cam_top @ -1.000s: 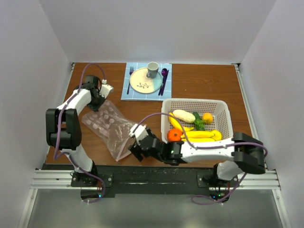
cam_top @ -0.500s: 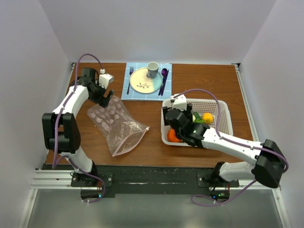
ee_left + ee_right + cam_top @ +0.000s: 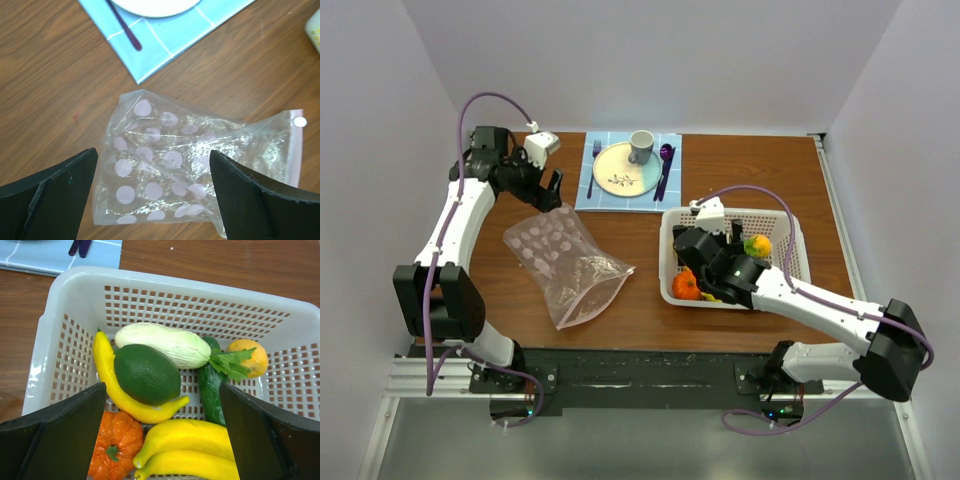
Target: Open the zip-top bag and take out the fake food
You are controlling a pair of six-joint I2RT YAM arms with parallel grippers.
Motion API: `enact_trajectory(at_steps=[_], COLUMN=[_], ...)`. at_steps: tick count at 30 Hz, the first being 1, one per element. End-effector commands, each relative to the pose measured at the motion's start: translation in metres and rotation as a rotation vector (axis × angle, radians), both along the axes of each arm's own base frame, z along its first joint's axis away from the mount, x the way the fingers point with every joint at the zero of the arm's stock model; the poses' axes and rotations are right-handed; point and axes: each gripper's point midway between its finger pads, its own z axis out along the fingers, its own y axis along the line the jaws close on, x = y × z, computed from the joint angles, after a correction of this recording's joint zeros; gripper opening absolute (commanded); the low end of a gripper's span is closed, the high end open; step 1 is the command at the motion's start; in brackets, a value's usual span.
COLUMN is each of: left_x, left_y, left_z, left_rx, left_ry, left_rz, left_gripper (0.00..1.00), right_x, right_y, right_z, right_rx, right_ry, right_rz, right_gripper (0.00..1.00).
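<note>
The zip-top bag, clear with pale dots and a pink zipper strip, lies flat on the wooden table, nothing showing inside it. My left gripper hovers open above the bag's far end, its fingers wide apart and empty. The fake food lies in the white basket: a green fruit, a white vegetable, bananas, an orange pumpkin, a cucumber and an orange. My right gripper hangs open over them, holding nothing.
A blue placemat at the back carries a plate, a cup, a fork and purple cutlery. Its corner lies just beyond the bag. White walls enclose the table on three sides.
My left gripper opened, let go of the bag's far corner and rose toward the back right. My right arm swung from the bag's mouth to over the basket, and its jaws widened.
</note>
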Motion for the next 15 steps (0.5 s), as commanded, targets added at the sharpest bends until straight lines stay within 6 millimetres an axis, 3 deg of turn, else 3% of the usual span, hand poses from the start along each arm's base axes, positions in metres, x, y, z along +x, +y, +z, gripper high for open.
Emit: enact_trajectory(at_steps=[1, 9, 15], left_x=[-0.007, -0.011, -0.013], left_y=[-0.019, -0.022, -0.024], left_z=[0.033, 0.040, 0.045], left_rx=[-0.110, -0.128, -0.147], left_ry=[-0.043, -0.069, -0.081], left_rz=[-0.050, -0.048, -0.044], left_gripper=[1.00, 1.00, 1.00], right_x=[0.004, -0.005, -0.012], right_y=[-0.006, -0.006, -0.010], right_z=[0.035, 0.076, 0.093], right_rx=[0.004, 0.112, 0.131], right_ry=[-0.042, -0.110, -0.129], right_rz=[-0.050, 0.045, 0.091], right_gripper=[0.99, 0.99, 0.99])
